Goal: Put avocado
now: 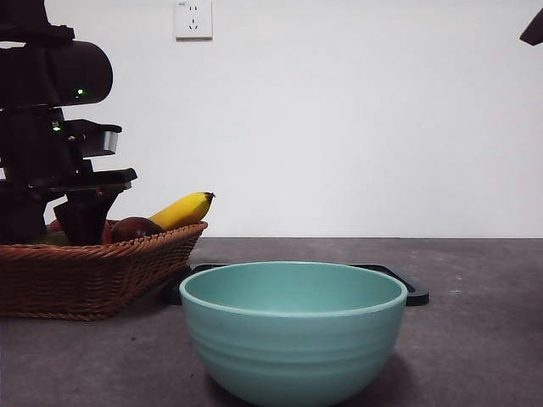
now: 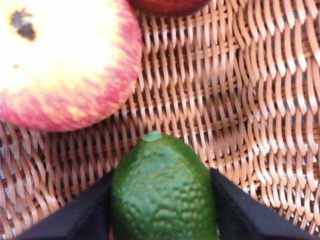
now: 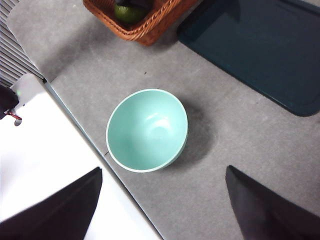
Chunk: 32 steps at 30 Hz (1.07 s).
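Observation:
The avocado (image 2: 162,195), green with bumpy skin, lies on the weave of the wicker basket (image 2: 240,100). My left gripper (image 2: 162,171) is down in the basket (image 1: 93,271), its two black jaws pressed against the avocado's sides. In the front view this arm (image 1: 85,216) hides part of the fruit. From high above in the right wrist view, the avocado (image 3: 129,12) shows as a green patch in the basket (image 3: 150,25). My right gripper (image 3: 164,169) hangs open far above the table, with nothing between its jaws.
A red-and-yellow apple (image 2: 60,65) lies close beside the avocado. A banana (image 1: 182,209) and a dark red fruit (image 1: 136,227) also rest in the basket. A teal bowl (image 1: 293,331) stands at the front centre, and a dark tray (image 1: 407,288) lies behind it.

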{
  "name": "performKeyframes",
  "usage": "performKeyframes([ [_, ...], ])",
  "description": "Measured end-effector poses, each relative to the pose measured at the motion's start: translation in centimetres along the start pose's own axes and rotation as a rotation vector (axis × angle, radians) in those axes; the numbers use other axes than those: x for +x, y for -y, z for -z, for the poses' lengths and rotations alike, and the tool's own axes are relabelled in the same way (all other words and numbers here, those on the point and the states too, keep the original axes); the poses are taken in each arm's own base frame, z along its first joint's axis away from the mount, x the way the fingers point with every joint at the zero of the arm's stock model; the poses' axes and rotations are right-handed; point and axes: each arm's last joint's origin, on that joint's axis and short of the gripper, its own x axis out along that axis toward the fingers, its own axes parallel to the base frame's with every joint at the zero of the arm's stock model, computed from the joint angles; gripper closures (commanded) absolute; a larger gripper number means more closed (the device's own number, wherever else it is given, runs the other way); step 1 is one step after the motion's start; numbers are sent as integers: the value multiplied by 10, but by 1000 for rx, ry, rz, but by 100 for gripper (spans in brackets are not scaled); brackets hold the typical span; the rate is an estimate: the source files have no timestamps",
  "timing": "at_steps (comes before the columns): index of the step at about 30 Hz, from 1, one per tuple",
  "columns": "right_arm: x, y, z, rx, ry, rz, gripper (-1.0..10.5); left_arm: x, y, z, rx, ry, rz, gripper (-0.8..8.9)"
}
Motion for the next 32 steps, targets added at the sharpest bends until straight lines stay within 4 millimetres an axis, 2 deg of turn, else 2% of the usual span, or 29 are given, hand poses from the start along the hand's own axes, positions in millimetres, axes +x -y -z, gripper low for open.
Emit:
performKeyframes([
  [6,0,0,0,0,0,0,552,-3,1,0,1,-12,0,630],
  [9,0,0,0,0,0,1,552,-12,1,0,3,-7,4,630],
  [12,0,1,0,0,-1,18,552,-36,6,-3,16,60,19,630],
  [16,0,1,0,0,-1,19,552,-81,16,-4,46,190,75,630],
  [21,0,1,0,0,-1,19,552,-125,38,17,117,251,248,630],
  [25,0,1,0,0,-1,19,552,-149,59,33,188,295,343,630],
  [28,0,1,0,1,-1,19,552,-155,77,40,244,293,390,630],
  [32,0,1,0,4,-1,19,552,-148,106,46,323,248,442,630],
])
